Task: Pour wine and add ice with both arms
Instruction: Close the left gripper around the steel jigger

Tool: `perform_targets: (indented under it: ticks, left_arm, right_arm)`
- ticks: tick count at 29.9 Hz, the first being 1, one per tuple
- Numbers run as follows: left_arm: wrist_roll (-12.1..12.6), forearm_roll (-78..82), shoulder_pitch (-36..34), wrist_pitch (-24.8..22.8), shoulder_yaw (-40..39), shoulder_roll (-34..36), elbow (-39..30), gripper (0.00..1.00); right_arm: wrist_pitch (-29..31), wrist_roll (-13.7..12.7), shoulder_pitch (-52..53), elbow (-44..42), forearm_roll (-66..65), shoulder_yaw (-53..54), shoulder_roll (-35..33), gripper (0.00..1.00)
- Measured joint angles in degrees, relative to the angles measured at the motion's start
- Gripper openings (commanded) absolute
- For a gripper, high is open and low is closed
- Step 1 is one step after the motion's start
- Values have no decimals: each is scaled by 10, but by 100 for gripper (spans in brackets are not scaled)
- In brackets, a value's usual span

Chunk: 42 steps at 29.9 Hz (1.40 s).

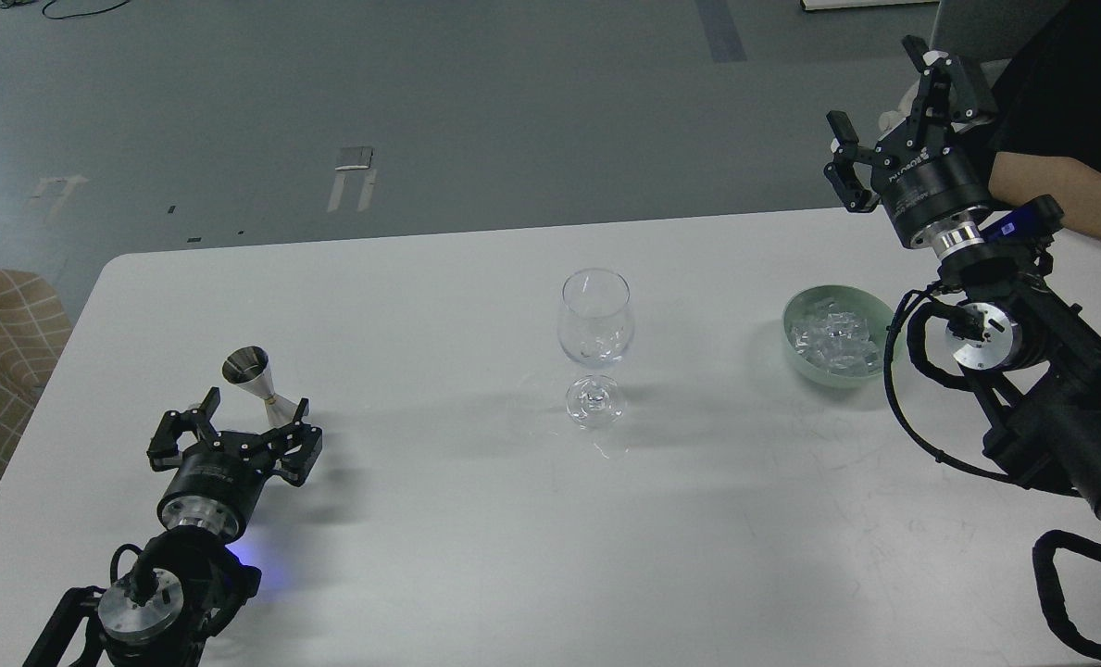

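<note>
Ice (pixel 835 335) sits heaped in a pale green bowl (pixel 795 347) on the white counter (pixel 476 519), right of an upright clear stemmed glass (pixel 594 345) at centre (any wine inside too faint to tell). Left claw (pixel 235 419) is low over the counter w/ fingers spread, released, just beside a small steel jigger (pixel 256 380) that stands btwn its fingers w/o clear contact. Right claw (pixel 883 120) is raised beyond the bowl, fingers apart, gripping nothing.
</note>
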Motion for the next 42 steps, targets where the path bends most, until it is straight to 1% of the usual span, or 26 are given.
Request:
perform_targets:
  ticks: [4, 7, 13, 14, 16, 17, 18, 21, 26, 27, 28, 36, 39, 41, 42]
  left_arm:
    - [0, 0, -20, -1, 10, -2, 22, 100]
    - [7, 0, -35, -4, 11, -2, 42, 99]
    - [33, -1, -65, -13, 9, -2, 73, 98]
    - [37, -1, -67, -16, 8, -2, 76, 97]
    - [40, -1, -69, -22, 8, -2, 81, 90]
    - [40, -1, -70, -24, 8, -1, 85, 86]
    - [40, -1, -71, -26, 9, -1, 90, 79]
    - [39, 2, -73, -30, 10, 0, 95, 71]
    - [37, 8, -73, -43, 10, 0, 98, 69]
    - [37, 8, -73, -44, 10, 1, 98, 69]
    - [36, 8, -73, -45, 10, 1, 99, 66]
    - [39, 8, -77, -57, 9, 1, 118, 64]
    - [39, 8, -78, -62, 9, 0, 125, 61]
    - [37, 8, -80, -67, 8, 0, 128, 56]
    - [36, 7, -80, -71, 8, 0, 130, 56]
  right_arm:
    - [0, 0, 0, 0, 0, 0, 0, 100]
    - [0, -1, 1, 0, 0, 0, 0, 100]
    - [0, -1, 1, 0, 0, 0, 0, 100]
    - [0, -1, 1, 0, 0, 0, 0, 100]
    - [0, -1, 0, 0, 0, 0, 0, 100]
    - [0, -1, 0, 0, 0, 0, 0, 100]
    - [0, -1, 0, 0, 0, 0, 0, 100]
    - [0, -1, 0, 0, 0, 0, 0, 100]
    - [0, -1, 0, 0, 0, 0, 0, 100]
    - [0, -1, 0, 0, 0, 0, 0, 100]
    - [0, -1, 0, 0, 0, 0, 1, 100]
    - [0, -1, 1, 0, 0, 0, 1, 100]
    - [0, -1, 1, 1, 0, 0, 1, 100]
    - [0, -1, 1, 1, 0, 0, 0, 100]
    - [0, -1, 1, 1, 0, 0, 0, 100]
